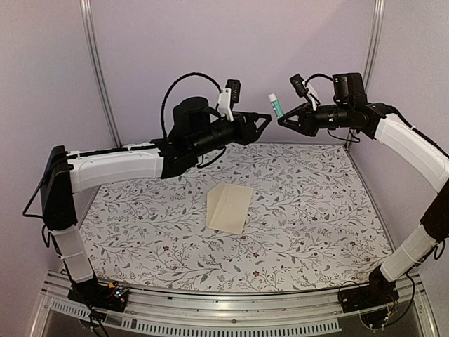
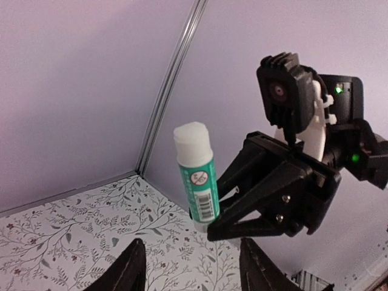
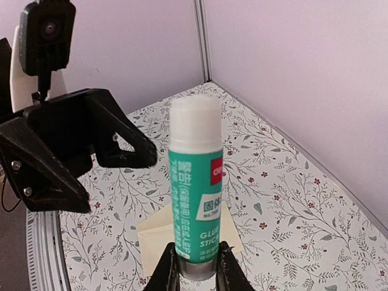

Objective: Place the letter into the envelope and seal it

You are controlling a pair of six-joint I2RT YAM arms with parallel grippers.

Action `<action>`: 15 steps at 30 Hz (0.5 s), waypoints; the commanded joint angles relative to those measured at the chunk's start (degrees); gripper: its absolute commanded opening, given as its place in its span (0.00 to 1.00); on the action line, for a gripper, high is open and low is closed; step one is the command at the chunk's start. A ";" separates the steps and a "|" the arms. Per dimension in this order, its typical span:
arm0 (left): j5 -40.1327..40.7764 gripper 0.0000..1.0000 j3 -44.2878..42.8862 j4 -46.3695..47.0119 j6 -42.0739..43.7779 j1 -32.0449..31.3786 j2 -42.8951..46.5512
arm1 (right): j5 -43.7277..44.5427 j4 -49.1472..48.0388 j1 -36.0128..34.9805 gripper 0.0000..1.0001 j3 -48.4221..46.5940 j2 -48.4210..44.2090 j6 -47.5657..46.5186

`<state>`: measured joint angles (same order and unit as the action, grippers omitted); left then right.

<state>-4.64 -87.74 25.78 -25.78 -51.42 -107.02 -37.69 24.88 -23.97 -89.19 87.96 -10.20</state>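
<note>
The cream envelope (image 1: 229, 207) lies flat on the floral tablecloth, mid-table; it also shows in the right wrist view (image 3: 154, 242) behind the glue stick. The printed tan letter is not in view. My right gripper (image 1: 283, 121) is raised high at the back and shut on the base of a green glue stick (image 1: 276, 105) with a white cap, held upright (image 3: 195, 182). My left gripper (image 1: 265, 121) is open and empty, raised to the same height, its tips a short gap from the glue stick (image 2: 195, 176).
The floral tablecloth (image 1: 316, 210) covers the table. Lilac walls with metal corner posts (image 1: 98, 70) close in the back and sides. Both arms reach over the back half, tips nearly meeting.
</note>
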 commanded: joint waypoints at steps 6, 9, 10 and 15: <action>-0.82 0.52 1.85 -35.25 36.38 -0.35 12.98 | -6.16 23.52 1.29 0.07 -2.95 5.89 -16.18; 4.07 0.49 1.67 -41.16 45.84 -1.62 14.34 | -8.13 30.99 1.11 0.05 -5.39 9.33 -19.52; 6.52 0.48 1.85 -41.73 48.69 -2.11 14.64 | -8.65 32.82 1.07 0.05 -6.05 10.89 -19.89; 13.70 0.48 5.25 -40.30 62.13 -4.07 16.05 | -10.02 39.79 -1.05 0.05 -9.61 15.78 -21.92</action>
<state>2.63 -84.86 -11.05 20.36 -53.49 -93.06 -44.38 55.31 -23.16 -95.46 100.99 -28.29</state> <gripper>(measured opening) 0.475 0.154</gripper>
